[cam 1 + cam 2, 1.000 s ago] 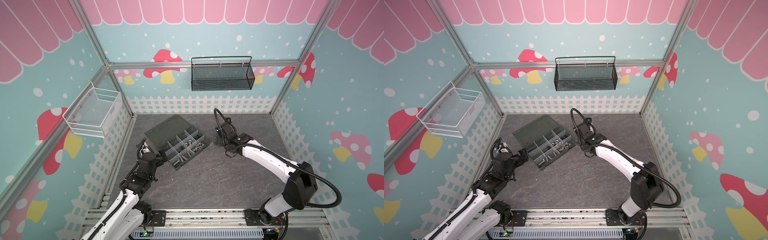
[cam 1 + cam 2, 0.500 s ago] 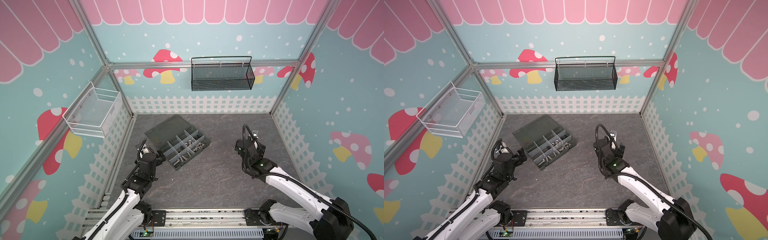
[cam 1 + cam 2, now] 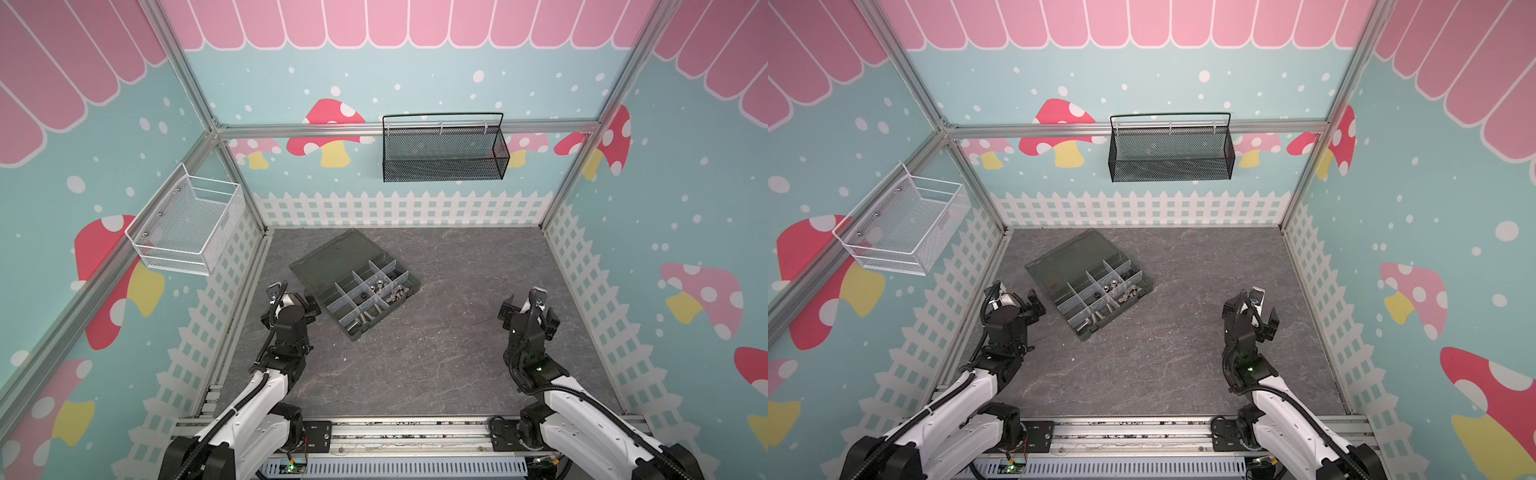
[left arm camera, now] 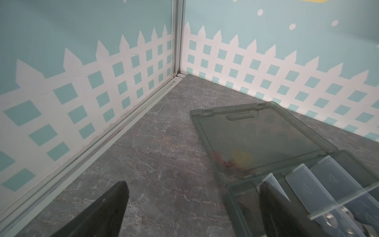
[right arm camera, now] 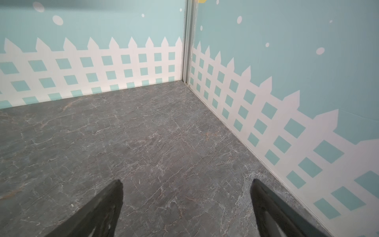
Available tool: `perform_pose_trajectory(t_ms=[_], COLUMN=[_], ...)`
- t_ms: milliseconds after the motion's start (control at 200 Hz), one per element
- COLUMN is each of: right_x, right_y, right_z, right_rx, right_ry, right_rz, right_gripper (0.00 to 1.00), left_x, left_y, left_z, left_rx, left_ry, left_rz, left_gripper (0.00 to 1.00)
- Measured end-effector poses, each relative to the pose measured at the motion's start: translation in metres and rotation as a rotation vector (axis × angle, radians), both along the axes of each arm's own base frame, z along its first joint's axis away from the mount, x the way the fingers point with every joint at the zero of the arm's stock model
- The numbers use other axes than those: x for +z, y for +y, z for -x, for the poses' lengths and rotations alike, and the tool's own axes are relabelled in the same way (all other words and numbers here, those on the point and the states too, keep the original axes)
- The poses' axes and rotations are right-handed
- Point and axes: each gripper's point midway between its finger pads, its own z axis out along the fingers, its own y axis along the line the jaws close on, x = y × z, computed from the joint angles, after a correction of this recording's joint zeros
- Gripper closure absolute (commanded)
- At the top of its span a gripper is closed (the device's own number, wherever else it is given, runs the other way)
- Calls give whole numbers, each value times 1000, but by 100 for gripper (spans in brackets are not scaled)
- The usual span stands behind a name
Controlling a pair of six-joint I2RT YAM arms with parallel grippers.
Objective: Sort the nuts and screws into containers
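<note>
The dark grey organiser box (image 3: 376, 309) lies open on the floor left of centre, its flat lid (image 3: 332, 262) folded back. Its containers (image 3: 1096, 299) hold small silver nuts (image 3: 385, 289) and silver screws (image 3: 365, 319). In the left wrist view I see the lid (image 4: 262, 133), pale dividers (image 4: 303, 180) and a few small silver pieces (image 4: 330, 221). My left gripper (image 3: 293, 301) (image 4: 193, 184) stands open and empty just left of the box's near corner. My right gripper (image 3: 528, 311) (image 5: 186, 182) is open and empty over bare floor at the right, far from the box.
A white wire-mesh basket (image 3: 187, 226) hangs on the left wall and a black mesh basket (image 3: 444, 151) on the back wall. Fence-patterned walls (image 5: 266, 115) close in the grey marbled floor (image 3: 436, 353). An aluminium rail (image 3: 411, 432) runs along the front.
The right arm has drawn back from beside the box to the front right, its gripper open throughout. The left gripper has eased back a little from the box.
</note>
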Motion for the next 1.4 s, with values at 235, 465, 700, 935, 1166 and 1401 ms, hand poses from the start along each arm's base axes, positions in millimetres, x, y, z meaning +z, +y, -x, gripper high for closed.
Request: perform_pose_trajectory(t_ms=[235, 465, 700, 935, 1166, 1401], right_x=[-14, -19, -15, -25, -33, -53], right_y=[-15, -21, -25, -30, -28, -13], right_z=[-13, -30, -40, -39, -43, -55], right_rx=[13, 47, 100, 129, 178, 288], right_ry=[-8, -31, -82, -100, -113, -61], right_rz=[7, -3, 0, 0, 15, 24], right_gripper=[2, 2, 1, 1, 2, 2], left_x=[-42, -43, -59, -39, -41, -51], left_y=[13, 2, 1, -13, -24, -28], left_z=[-11, -35, -48, -65, -75, -74], left_rx=[-25, -131, -216, -354, -402, -412], left_ry=[42, -32, -50, -108, -70, -26], left_rz=[-35, -43, -14, 7, 9, 10], left_gripper=[0, 0, 0, 0, 0, 0])
